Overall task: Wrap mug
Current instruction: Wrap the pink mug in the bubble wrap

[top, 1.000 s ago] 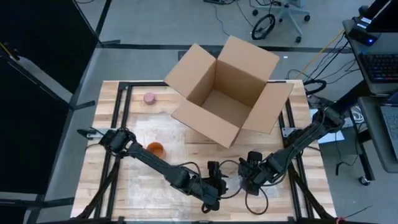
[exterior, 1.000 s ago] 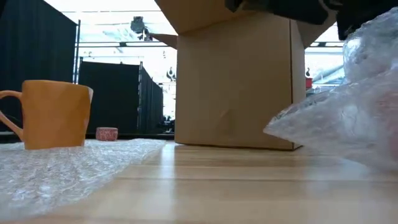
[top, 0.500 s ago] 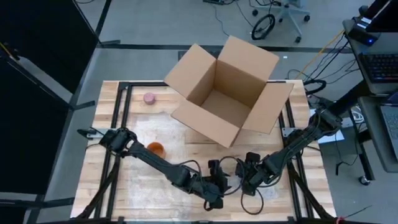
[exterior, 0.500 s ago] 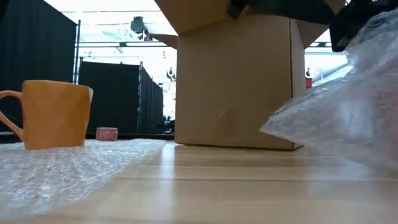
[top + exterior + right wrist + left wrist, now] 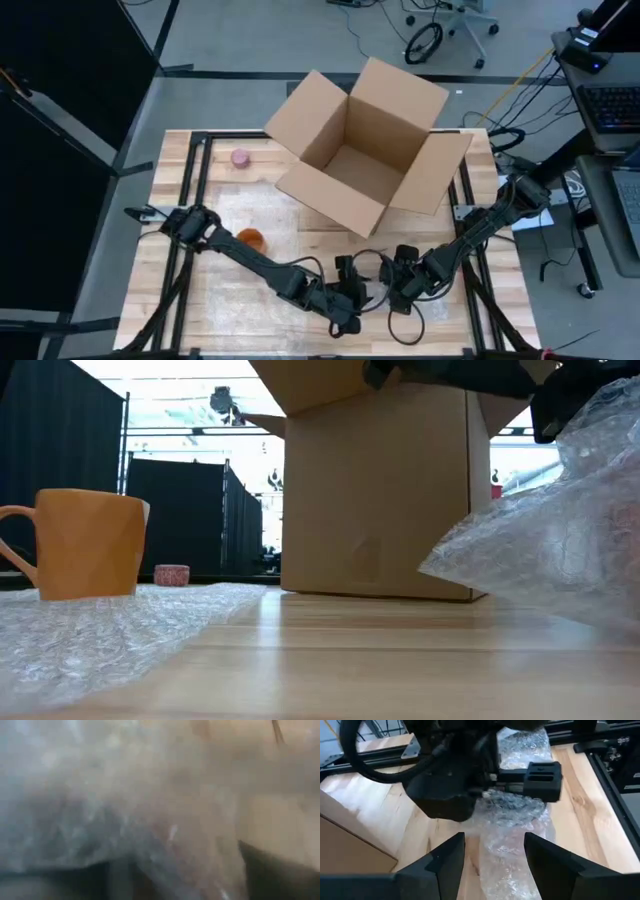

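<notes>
Right gripper (image 5: 520,775) clenched on bubble wrap (image 5: 512,840); left gripper (image 5: 492,865) released; separate wrap bundle stays at front right, away from orange mug (image 5: 249,238).

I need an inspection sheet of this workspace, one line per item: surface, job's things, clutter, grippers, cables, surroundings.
Surface: wooden table on a black frame.
Job's things: orange mug upright on the bubble wrap; a separate bundle of wrap is lifted at the right.
Clutter: open cardboard box at the far side; small pink object near the far left corner.
Grippers: left gripper open, facing the lifted wrap; right gripper close against the wrap, grip hidden.
Cables: black loops beside the right arm.
Surroundings: black curtains, an office chair, a keyboard on a desk; no person seen.
</notes>
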Robot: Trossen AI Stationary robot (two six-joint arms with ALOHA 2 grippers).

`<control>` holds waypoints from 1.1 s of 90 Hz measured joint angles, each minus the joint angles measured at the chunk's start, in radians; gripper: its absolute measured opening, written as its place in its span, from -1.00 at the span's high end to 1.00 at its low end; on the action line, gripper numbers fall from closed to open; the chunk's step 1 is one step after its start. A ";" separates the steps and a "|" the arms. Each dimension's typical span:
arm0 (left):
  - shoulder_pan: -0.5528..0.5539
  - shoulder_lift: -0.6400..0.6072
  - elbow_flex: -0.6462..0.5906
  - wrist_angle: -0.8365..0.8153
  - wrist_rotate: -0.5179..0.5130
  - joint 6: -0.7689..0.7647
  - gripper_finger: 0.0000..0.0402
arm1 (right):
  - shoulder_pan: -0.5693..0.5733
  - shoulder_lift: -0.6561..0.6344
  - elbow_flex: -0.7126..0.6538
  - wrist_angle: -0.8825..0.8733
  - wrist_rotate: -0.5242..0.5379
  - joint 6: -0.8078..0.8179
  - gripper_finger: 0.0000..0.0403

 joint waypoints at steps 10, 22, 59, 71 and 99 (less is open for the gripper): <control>0.001 0.000 0.000 0.014 0.000 0.000 0.04 | 0.000 0.000 0.000 0.000 0.000 0.001 -0.34; 0.001 0.000 0.000 0.008 0.000 0.000 0.04 | 0.000 0.000 0.000 0.000 0.000 0.001 -0.34; 0.001 0.001 0.000 0.023 0.111 0.188 0.04 | 0.000 0.000 -0.002 0.022 0.002 -0.001 -0.34; 0.000 0.014 0.001 0.028 0.153 0.200 0.04 | 0.000 0.000 -0.003 0.028 0.002 -0.005 -0.34; -0.001 0.017 0.001 0.041 0.153 0.380 0.04 | 0.000 0.000 -0.003 0.038 0.003 -0.029 -0.34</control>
